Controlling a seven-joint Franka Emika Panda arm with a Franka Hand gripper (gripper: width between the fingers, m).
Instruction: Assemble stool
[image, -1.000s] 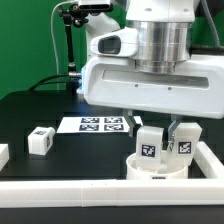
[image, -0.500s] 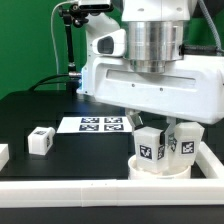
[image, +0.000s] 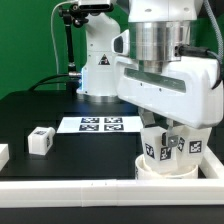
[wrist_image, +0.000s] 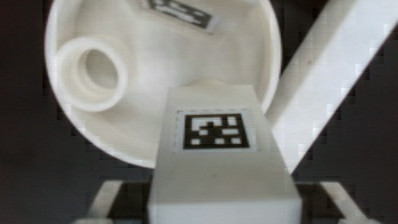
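Observation:
The round white seat disc (image: 165, 168) lies at the front right of the table against the border rail. At least two white legs (image: 151, 150) with marker tags stand on it under my hand. In the wrist view the seat disc (wrist_image: 169, 60) shows an empty screw hole (wrist_image: 93, 70). My gripper (wrist_image: 217, 205) is shut on a tagged leg (wrist_image: 217, 150) that reaches down to the disc, with one finger (wrist_image: 111, 200) on each side. In the exterior view my gripper (image: 166, 135) is partly hidden by the legs. A loose leg (image: 40, 140) lies at the left.
The marker board (image: 103, 124) lies mid-table. A white border rail (image: 90, 190) runs along the front and up the right side (wrist_image: 324, 70). Another white part (image: 3, 155) sits at the exterior view's left edge. A camera stand (image: 70, 40) is at the back.
My hand has moved to the exterior view's right and turned about its axis. The seat disc and the legs on it have shifted a little right with it.

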